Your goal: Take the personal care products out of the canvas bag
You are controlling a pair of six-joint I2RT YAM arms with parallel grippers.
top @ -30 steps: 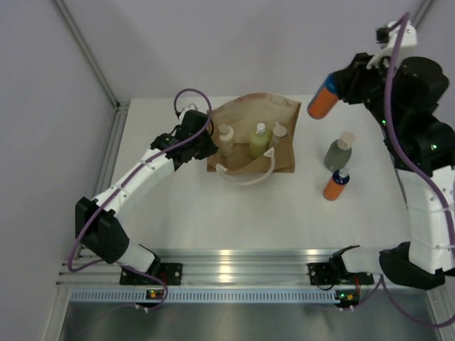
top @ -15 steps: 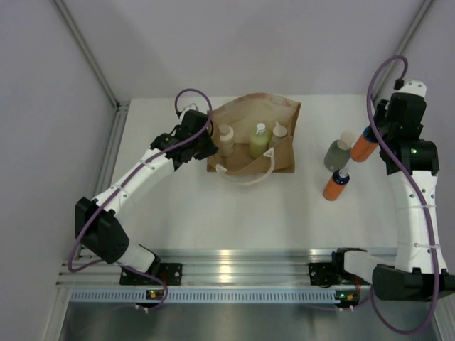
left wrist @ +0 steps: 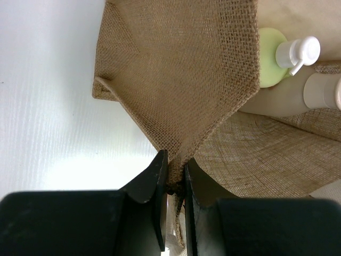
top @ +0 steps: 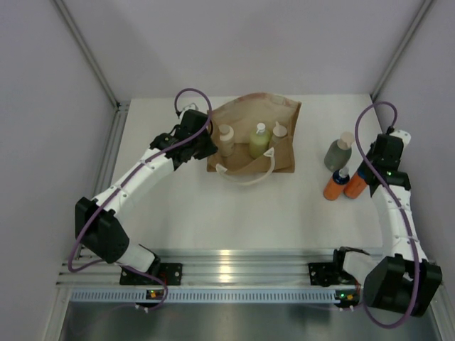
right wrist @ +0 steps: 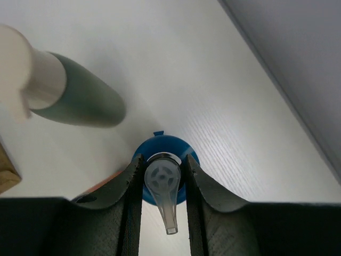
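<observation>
The canvas bag stands upright at the back middle, mouth open upward. My left gripper is shut on its left edge; in the left wrist view the fingertips pinch the woven rim. A tan bottle, a yellow-green bottle and a cream bottle are inside. At the right stand a grey-green bottle and an orange bottle. My right gripper is shut on the pump top of a second orange bottle, whose blue cap shows between the jaws.
White looped handles trail from the bag's mouth toward the near edge. The enclosure's right wall runs close beside the right arm. In the right wrist view the grey-green bottle stands just left of the held one.
The right arm has come down from high at the back right, carrying the orange bottle to table level beside the other orange bottle. The left arm and the bag have not moved.
</observation>
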